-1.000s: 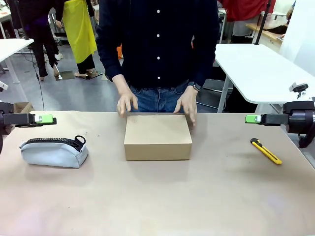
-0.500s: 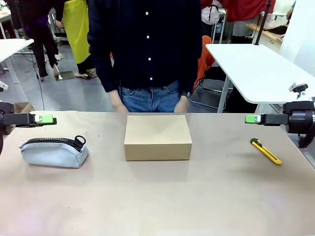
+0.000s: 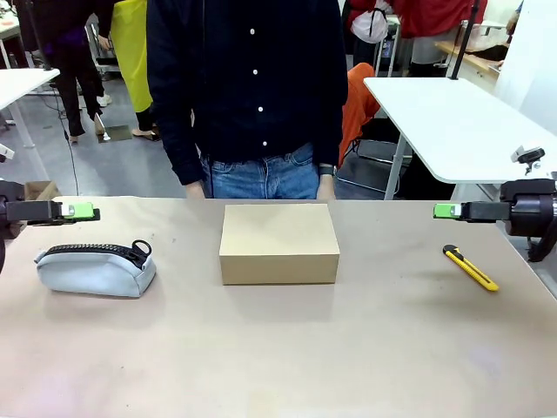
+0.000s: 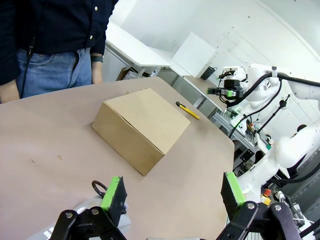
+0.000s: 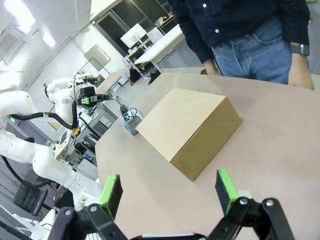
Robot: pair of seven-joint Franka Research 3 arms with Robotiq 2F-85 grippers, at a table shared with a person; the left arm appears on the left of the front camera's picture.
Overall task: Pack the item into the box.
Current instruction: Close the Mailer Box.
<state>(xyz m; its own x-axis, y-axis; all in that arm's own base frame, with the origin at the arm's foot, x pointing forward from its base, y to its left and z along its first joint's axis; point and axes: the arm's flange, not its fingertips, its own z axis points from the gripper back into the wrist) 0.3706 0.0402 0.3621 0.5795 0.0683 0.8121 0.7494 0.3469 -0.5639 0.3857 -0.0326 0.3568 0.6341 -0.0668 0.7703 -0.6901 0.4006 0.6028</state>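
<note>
The person's hands have left the closed box (image 3: 278, 243), but packing has not begun, while the left gripper (image 4: 171, 192) and right gripper (image 5: 170, 187) hover, fingers spread.

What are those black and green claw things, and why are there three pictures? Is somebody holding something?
Those claws are the hands of two robot arms. The left gripper and right gripper each have two fingers with green pads. Both are open and hold nothing.

One picture is taken from between the arms, looking across the table at a person standing on the far side. The other two come from small cameras on the robot's wrists, so you see each claw's own fingers poking up from the bottom.

On the table sit a closed brown cardboard box in the middle, a light-blue zip pouch on the robot's left, and a yellow-and-black utility knife on its right.
</note>
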